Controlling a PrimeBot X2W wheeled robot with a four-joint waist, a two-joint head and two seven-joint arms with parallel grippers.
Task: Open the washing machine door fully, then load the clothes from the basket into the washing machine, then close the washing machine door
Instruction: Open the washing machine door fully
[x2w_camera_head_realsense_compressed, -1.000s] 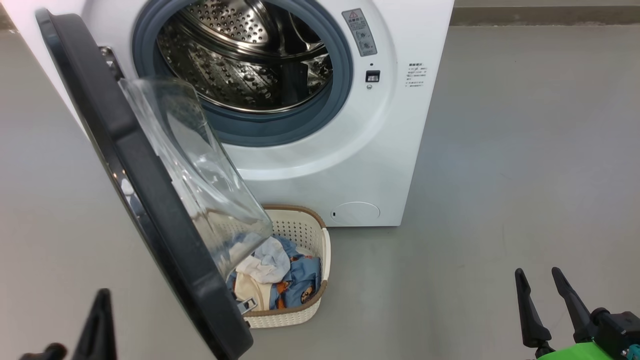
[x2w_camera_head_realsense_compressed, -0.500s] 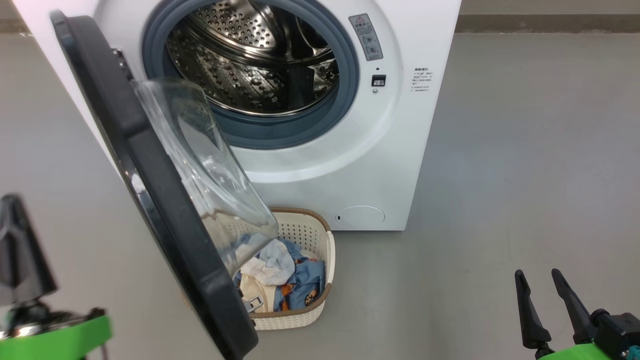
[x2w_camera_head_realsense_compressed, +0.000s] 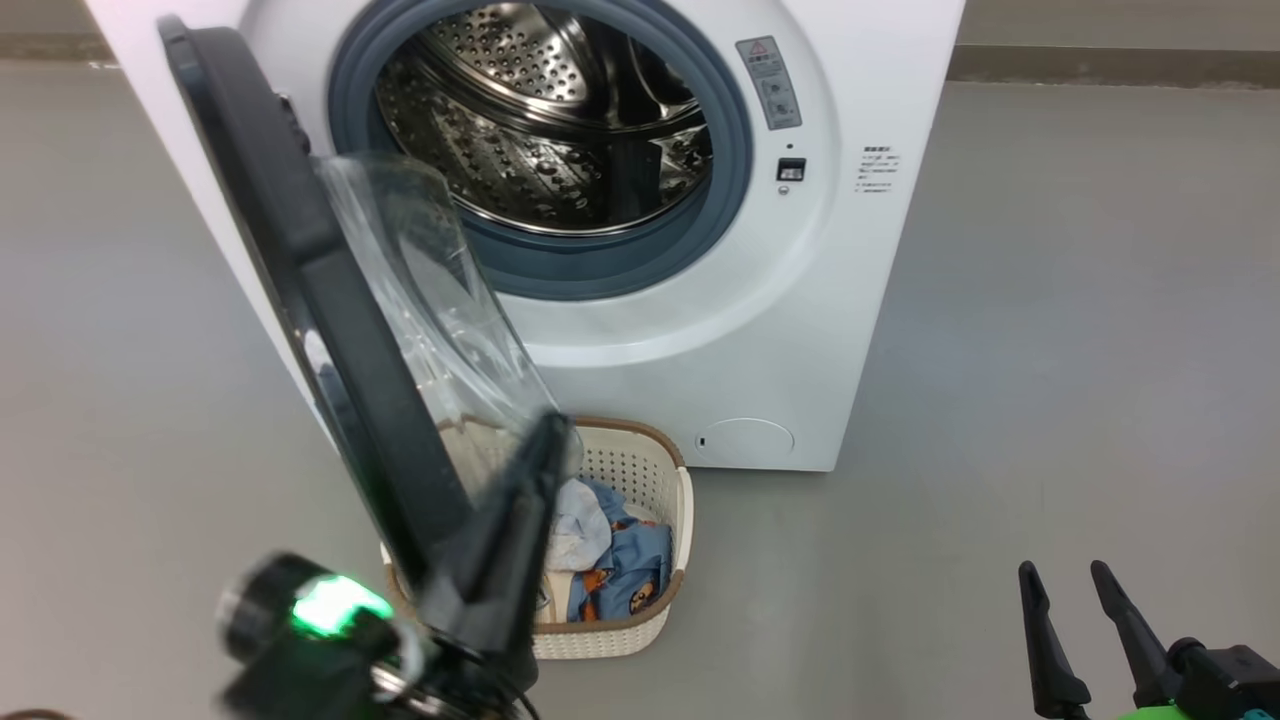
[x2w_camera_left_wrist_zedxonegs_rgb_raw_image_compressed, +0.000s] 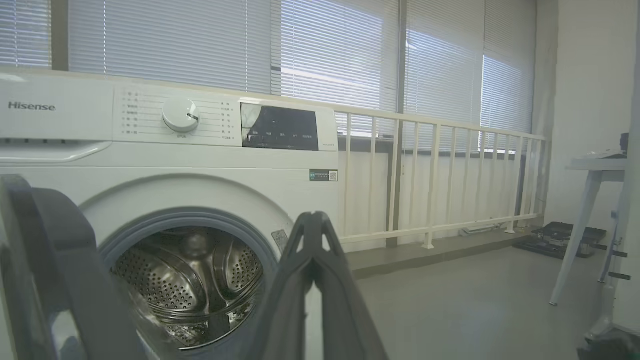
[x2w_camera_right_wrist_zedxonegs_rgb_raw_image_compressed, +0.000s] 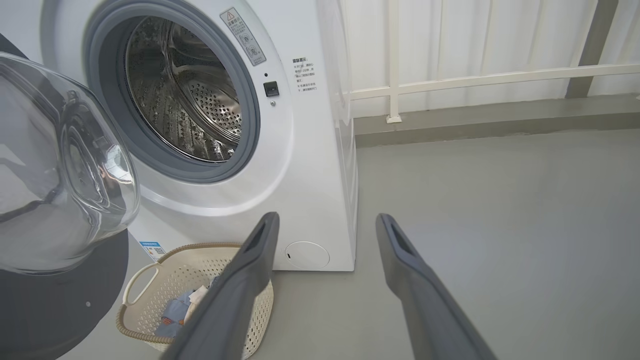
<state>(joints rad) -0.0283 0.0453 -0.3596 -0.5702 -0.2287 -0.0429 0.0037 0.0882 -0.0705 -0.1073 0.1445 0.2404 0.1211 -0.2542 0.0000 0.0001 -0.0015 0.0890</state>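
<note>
Left gripper (x2w_camera_head_realsense_compressed: 548, 435) is now rising from 7 o'clock of the head view into the middle, where half a second ago it was sitting at the left edge; the camera is also swinging, so the machine is sliding right in the picture. Its fingers are pressing together, holding nothing, and are overlapping the door's lower rim and the basket; contact cannot be told. In the left wrist view the tip (x2w_camera_left_wrist_zedxonegs_rgb_raw_image_compressed: 312, 220) is pointing right of the open drum.

Right gripper (x2w_camera_head_realsense_compressed: 1062, 575) is hanging at 5 o'clock, fingers apart and empty, well clear of everything.

Counts:
- One washing machine (x2w_camera_head_realsense_compressed: 800, 330), with one steel drum (x2w_camera_head_realsense_compressed: 560, 130) showing bare.
- One washing machine door (x2w_camera_head_realsense_compressed: 300, 250), standing open and swinging out from the 9 o'clock side, glass bowl (x2w_camera_head_realsense_compressed: 430, 300) facing the opening.
- One basket (x2w_camera_head_realsense_compressed: 655, 470), sitting on the floor at 6 o'clock of the machine, just beside it.
- Clothes (x2w_camera_head_realsense_compressed: 625, 565) lying inside the basket: three pieces showing, one blue printed, one white and one cream, the rest hiding behind the gripper.

Grey floor (x2w_camera_head_realsense_compressed: 1050, 350) is carrying everything. Blinds (x2w_camera_left_wrist_zedxonegs_rgb_raw_image_compressed: 340, 55) and one white railing (x2w_camera_left_wrist_zedxonegs_rgb_raw_image_compressed: 435, 185) are running behind the machine, with one white counter (x2w_camera_left_wrist_zedxonegs_rgb_raw_image_compressed: 595, 165) at 3 o'clock.
</note>
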